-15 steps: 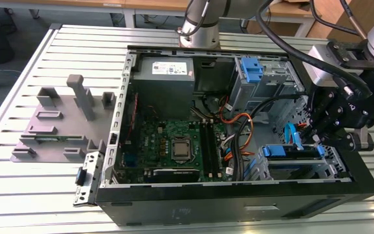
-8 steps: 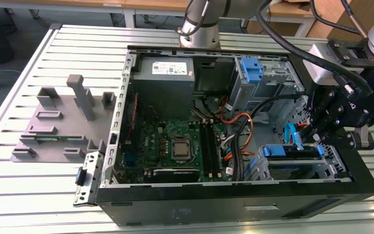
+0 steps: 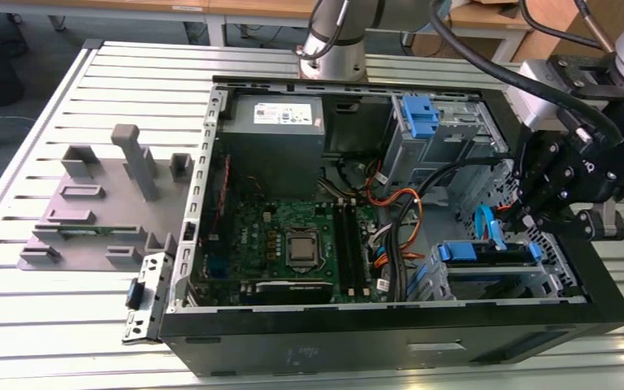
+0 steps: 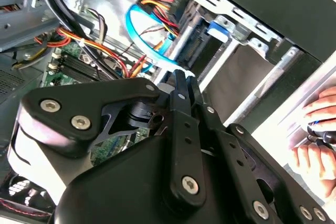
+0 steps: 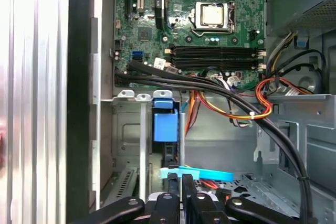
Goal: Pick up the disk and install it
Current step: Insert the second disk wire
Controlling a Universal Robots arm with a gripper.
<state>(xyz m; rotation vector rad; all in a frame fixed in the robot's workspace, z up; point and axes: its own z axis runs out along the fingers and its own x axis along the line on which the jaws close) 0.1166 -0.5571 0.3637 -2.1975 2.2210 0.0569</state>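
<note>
Inside one open computer case (image 3: 572, 276), one pincer (image 3: 529, 218), one blue-bracketed disk (image 3: 487, 252)

The flat metal disk in its blue plastic bracket (image 3: 489, 253) sits slotted in the drive cage at the computer case's lower corner, on the exterior view's right. Its blue bracket face (image 5: 164, 124) shows between the cage rails.

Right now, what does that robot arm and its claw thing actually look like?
The arm is a smooth silver-grey tube with thick black cables looped beside it. Its gripper is matt black metal: flat linkage bars pinned with round silver screws, seen in both wrist views, narrowing to slim jaws.
</note>
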